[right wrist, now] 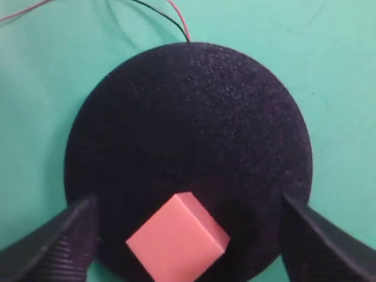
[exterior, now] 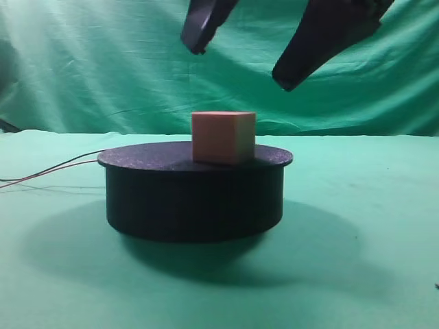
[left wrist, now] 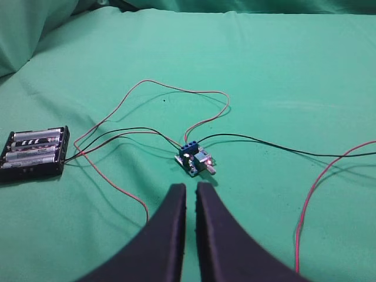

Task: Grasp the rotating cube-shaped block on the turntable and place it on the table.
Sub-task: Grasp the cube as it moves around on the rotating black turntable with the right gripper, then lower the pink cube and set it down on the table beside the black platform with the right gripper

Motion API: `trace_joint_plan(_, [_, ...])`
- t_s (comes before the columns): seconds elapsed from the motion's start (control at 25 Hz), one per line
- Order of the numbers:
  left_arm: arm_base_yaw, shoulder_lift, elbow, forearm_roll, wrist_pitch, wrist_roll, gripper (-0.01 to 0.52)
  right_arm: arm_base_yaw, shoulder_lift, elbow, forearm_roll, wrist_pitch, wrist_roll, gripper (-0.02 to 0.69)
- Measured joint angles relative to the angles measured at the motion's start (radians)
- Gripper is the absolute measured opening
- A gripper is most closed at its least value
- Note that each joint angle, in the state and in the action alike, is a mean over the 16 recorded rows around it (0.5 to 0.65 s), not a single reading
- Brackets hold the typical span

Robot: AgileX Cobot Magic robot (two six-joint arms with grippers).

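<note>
Right pincer (right wrist: 188,235) wide open, empty, above cube-shaped block (right wrist: 177,244), corner toward turntable (right wrist: 194,117) centre.

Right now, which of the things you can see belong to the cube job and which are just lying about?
Job: cube-shaped block, turntable, table, right gripper open above the block.

Lying about: battery holder, small circuit board, red and black wires, left gripper, nearly shut and empty.

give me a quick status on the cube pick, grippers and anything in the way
Right gripper open, above the cube-shaped block. Left gripper shut, empty, off over wiring. Block sits on turntable, not grasped. Nothing blocking.
</note>
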Motion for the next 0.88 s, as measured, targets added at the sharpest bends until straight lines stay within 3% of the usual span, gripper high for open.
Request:
trace_joint_plan(0.28, [0.000, 0.000, 0.000, 0.000, 0.000, 0.000, 0.000, -0.002, 0.003, -0.003, -0.045, -0.014, 0.047, 0.359])
trace_joint_plan(0.48, [0.000, 0.000, 0.000, 0.000, 0.000, 0.000, 0.000, -0.030, -0.076, -0.002, -0.183, 0.017, 0.176, 0.272])
trace_joint_plan(0.88, [0.000, 0.000, 0.000, 0.000, 0.000, 0.000, 0.000, -0.137, -0.199, 0.105, -0.530, -0.013, 0.504, 0.252])
